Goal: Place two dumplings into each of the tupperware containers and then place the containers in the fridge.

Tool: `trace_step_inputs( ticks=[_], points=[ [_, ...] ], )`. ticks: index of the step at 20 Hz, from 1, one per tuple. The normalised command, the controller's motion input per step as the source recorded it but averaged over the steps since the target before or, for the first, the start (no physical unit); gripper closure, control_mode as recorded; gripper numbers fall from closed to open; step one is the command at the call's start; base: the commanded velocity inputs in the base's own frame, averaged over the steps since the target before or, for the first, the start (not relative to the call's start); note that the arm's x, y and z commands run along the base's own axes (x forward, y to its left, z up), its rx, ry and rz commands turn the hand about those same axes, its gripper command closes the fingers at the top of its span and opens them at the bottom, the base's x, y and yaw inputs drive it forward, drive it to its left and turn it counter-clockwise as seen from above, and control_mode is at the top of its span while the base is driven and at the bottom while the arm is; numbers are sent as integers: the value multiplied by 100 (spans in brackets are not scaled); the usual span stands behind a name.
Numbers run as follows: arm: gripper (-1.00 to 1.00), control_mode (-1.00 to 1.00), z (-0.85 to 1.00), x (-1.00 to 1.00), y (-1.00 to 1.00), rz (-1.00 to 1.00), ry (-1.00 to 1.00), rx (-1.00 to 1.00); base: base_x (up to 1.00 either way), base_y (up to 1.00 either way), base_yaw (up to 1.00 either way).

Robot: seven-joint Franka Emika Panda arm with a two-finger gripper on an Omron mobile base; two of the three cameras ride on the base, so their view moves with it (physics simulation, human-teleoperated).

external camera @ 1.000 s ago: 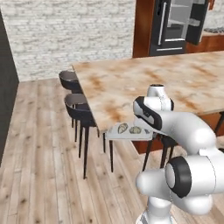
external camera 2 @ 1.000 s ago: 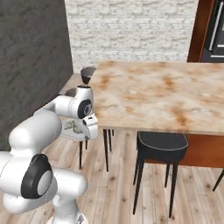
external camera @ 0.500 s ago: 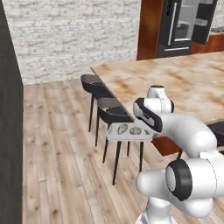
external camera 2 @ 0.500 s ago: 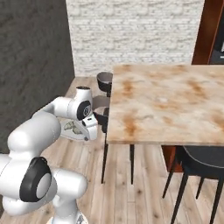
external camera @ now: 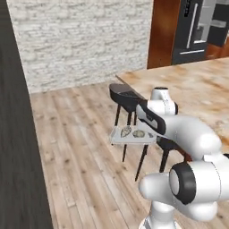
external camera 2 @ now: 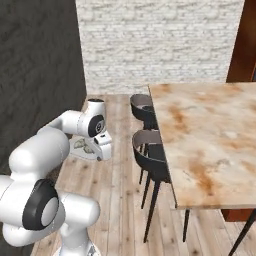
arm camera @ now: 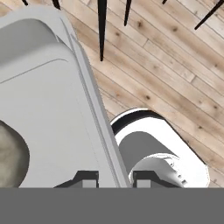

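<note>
- Left base view: wood-plank floor, whitewashed brick wall behind, a marbled tan island counter [external camera: 197, 89] at right with dark bar stools [external camera: 127, 96] tucked along its edge. The fridge [external camera: 199, 31] stands far back at the upper right, dark with a long silver handle, well apart from the arm.
- Same view: a tupperware container [external camera: 130, 135] hangs in the air over the floor, level, held at its near end by the arm. Two dumplings [external camera: 126, 131] lie side by side inside. Kept flat, I judge, so the dumplings do not roll out while it is carried.
- Right base view: dark wall at left, brick at back, the counter at right. The gripper [external camera 2: 102, 150] points down beside the elbow; the container's pale edge pokes out to its left, with a dumpling on it. It is carried low and close to the body, probably for steadiness while the base travels.
- Hand view: floorboards and stool legs below. The container's long rim runs up from between the two finger tips [arm camera: 87, 178], one tip on each side of the wall. So the jaws are pinched onto the rim of the tray. One dumpling shows at the left edge, resting on the tray floor.
- Judgement: filling looks done for this tray; carrying it to the fridge remains.
</note>
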Motion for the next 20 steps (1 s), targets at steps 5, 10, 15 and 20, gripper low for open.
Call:
trace_step_inputs(
  ticks=[5, 10, 15, 20],
  points=[
    [100, 100, 0, 0, 0, 0, 0, 0, 100, 100, -11],
    [100, 100, 0, 0, 0, 0, 0, 0, 100, 100, -9],
    [100, 100, 0, 0, 0, 0, 0, 0, 100, 83, -1],
    [100, 100, 0, 0, 0, 0, 0, 0, 100, 17, -1]
  ],
)
